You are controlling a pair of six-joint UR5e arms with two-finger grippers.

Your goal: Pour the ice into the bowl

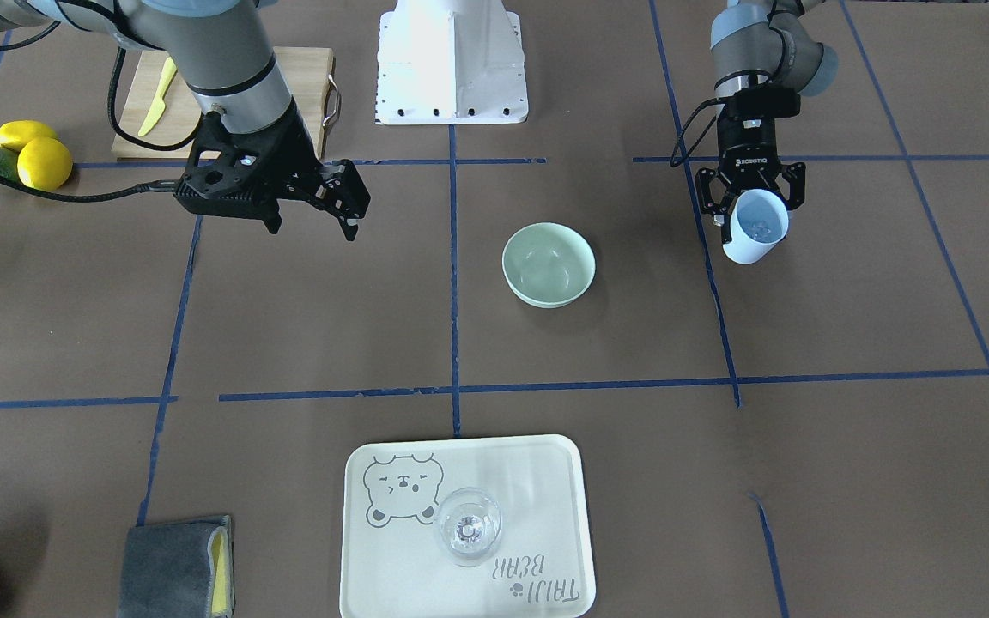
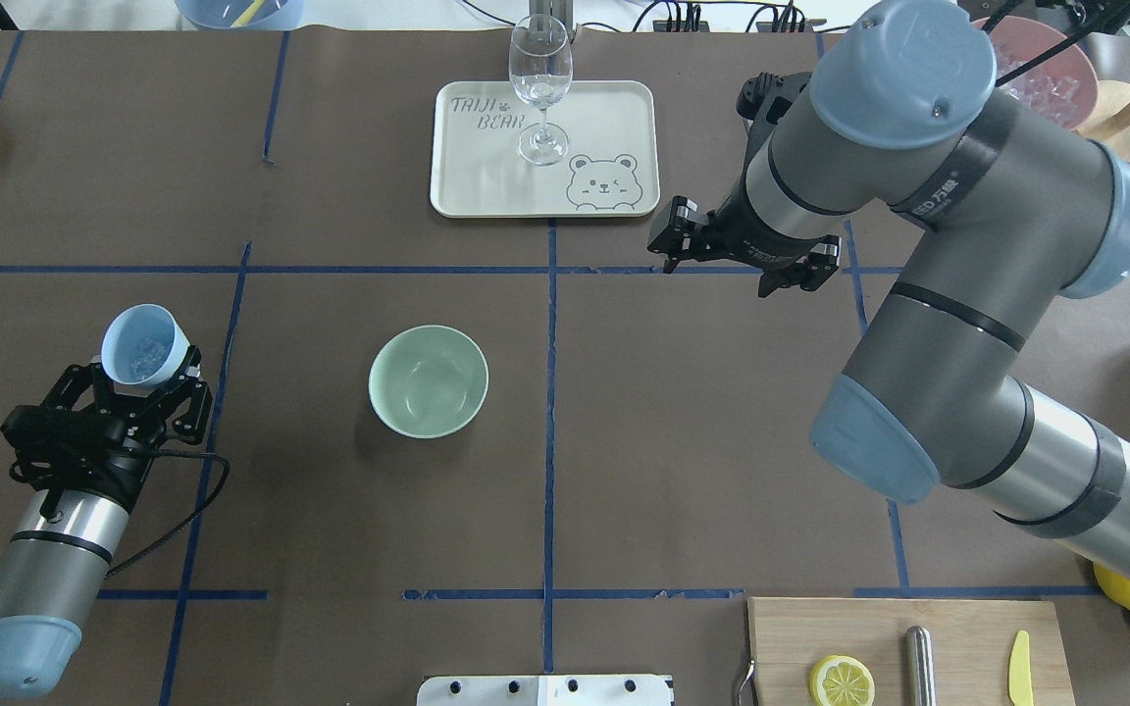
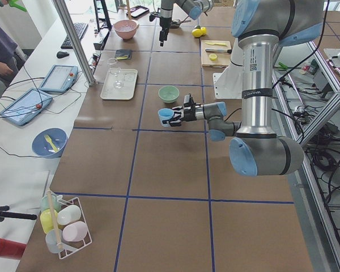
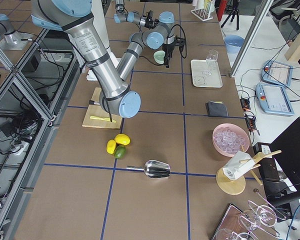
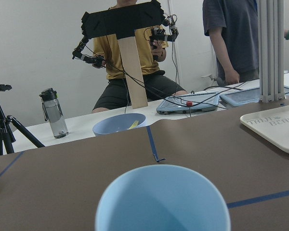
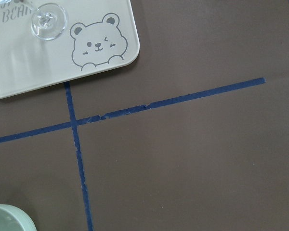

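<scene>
To the left of the bowl, the left claw (image 2: 145, 378) pinches a light blue cup (image 2: 143, 345) between its fingers, mouth upward. The ice (image 2: 145, 353) sits inside it as a small glinting cluster at the bottom. From these views I can see that the cup's base is clear of the table.

Further right, well apart from the cup, the mint-green bowl (image 2: 428, 380) stands upright with a bare interior, so no ice has gone in yet.

Beyond it on the far side lies the bear-printed tray (image 2: 604, 108), with a clear wine glass (image 2: 539, 78) standing on it.

To the right, the right claw (image 1: 314, 219) hangs over the table with its fingers spread and nothing between them.

As I read it, the grasp on the cup is done. What is left is the carry across to the bowl, the tip over its rim, and the pour itself.
</scene>
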